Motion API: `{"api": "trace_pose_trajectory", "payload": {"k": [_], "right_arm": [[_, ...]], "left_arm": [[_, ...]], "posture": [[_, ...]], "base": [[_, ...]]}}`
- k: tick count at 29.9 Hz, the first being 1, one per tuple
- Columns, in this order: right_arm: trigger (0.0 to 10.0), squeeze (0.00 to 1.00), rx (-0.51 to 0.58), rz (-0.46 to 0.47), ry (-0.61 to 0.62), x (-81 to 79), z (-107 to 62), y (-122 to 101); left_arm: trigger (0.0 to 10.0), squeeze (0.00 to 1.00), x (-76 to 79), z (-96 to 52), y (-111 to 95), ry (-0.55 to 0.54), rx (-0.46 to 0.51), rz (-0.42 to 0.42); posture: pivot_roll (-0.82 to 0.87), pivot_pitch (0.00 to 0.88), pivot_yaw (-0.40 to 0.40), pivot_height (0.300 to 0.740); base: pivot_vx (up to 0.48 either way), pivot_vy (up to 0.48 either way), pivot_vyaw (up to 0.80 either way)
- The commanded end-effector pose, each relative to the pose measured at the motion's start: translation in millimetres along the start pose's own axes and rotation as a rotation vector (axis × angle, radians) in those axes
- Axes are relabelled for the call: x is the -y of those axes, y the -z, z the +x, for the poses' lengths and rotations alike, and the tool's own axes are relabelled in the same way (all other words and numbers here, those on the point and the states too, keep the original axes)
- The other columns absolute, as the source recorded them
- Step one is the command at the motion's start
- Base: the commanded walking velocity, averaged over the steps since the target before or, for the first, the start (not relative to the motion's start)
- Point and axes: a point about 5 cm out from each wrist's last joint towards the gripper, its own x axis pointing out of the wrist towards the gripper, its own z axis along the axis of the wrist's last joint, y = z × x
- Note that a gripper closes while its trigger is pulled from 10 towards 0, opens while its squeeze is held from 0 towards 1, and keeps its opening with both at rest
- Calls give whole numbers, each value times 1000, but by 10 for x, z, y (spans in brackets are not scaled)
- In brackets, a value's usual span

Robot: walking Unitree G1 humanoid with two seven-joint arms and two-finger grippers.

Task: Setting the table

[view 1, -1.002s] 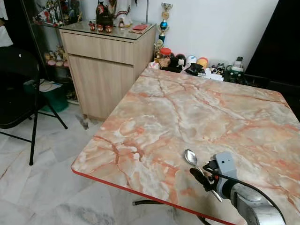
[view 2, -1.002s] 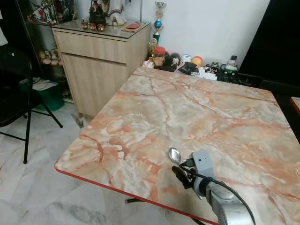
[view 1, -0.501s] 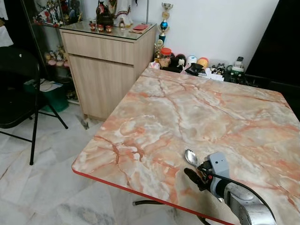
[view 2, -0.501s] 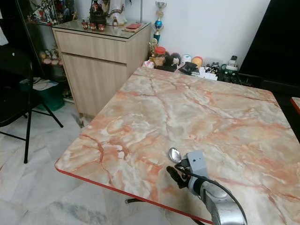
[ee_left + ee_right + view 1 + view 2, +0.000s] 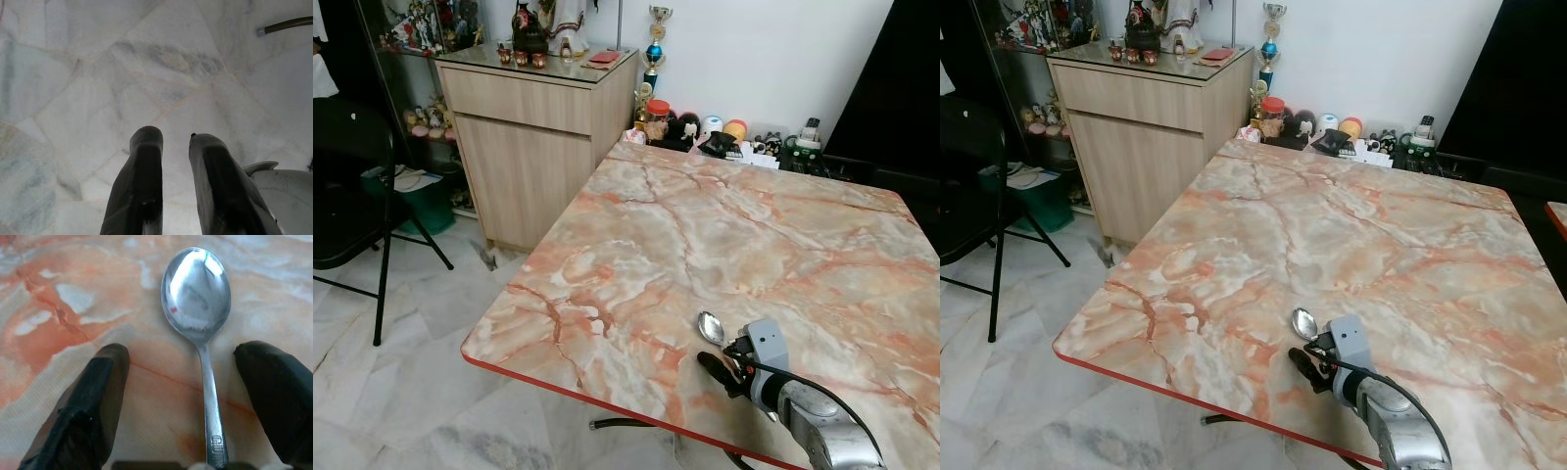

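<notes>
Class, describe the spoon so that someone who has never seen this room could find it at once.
Start at the marble-patterned table with the red edge and go to its near side. The spoon lies flat there, bowl pointing away from the robot, between the open black fingers of the right gripper. It is the table's one shiny metal piece.

The spoon (image 5: 205,357) handle runs off the picture edge, and from the head camera the right tool (image 5: 732,364) covers most of it.

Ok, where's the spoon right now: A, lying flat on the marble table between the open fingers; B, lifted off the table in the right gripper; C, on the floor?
A: the spoon lies flat on the table, the right gripper open around its handle.
</notes>
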Motion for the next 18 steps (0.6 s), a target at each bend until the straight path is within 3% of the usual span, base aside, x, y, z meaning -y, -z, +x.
{"api": "trace_pose_trajectory", "payload": {"k": [1, 2, 4, 18], "right_arm": [[5843, 0, -28, 5, -5, 6, 21, 74], [5843, 0, -38, 7, -2, 14, 22, 97], [0, 0, -61, -1, 7, 34, 22, 145], [0, 0, -94, -2, 28, 94, 24, 255]], "left_arm": [[10000, 0, 38, -2, 28, 11, -13, 0], [10000, 0, 42, 0, 23, 11, -11, -3], [10000, 0, 52, 4, 18, 10, -10, -9], [10000, 0, 79, -11, 72, 10, -25, -24]], "posture": [[133, 0, -64, 740], [135, 0, -67, 740], [138, 2, -70, 740], [139, 17, -71, 740]], "base": [[0, 0, 0], [0, 0, 0], [0, 0, 0], [0, 0, 0]]}}
